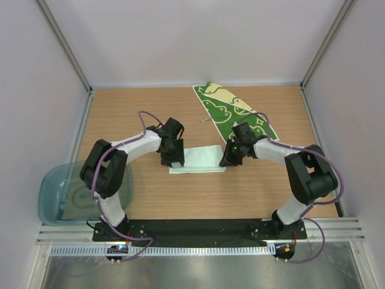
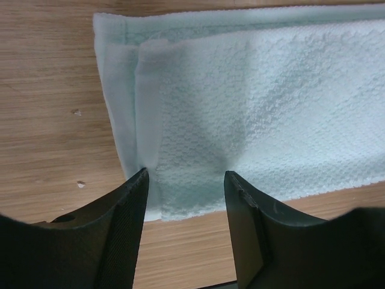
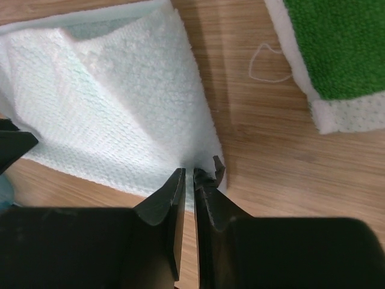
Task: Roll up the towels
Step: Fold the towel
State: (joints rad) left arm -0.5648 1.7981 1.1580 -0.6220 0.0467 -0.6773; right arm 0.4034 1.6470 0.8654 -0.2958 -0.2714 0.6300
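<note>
One pale mint towel (image 1: 201,158) lies lengthwise left-to-right: your right claw (image 3: 189,174) is clenched on its right end, and your left claw (image 2: 186,176) straddles its left end, released.

We see a lab cell: walls (image 1: 192,36) and aluminium posts (image 1: 63,42) around the wooden table (image 1: 150,108), robot arms (image 1: 111,171) at its near edge
</note>
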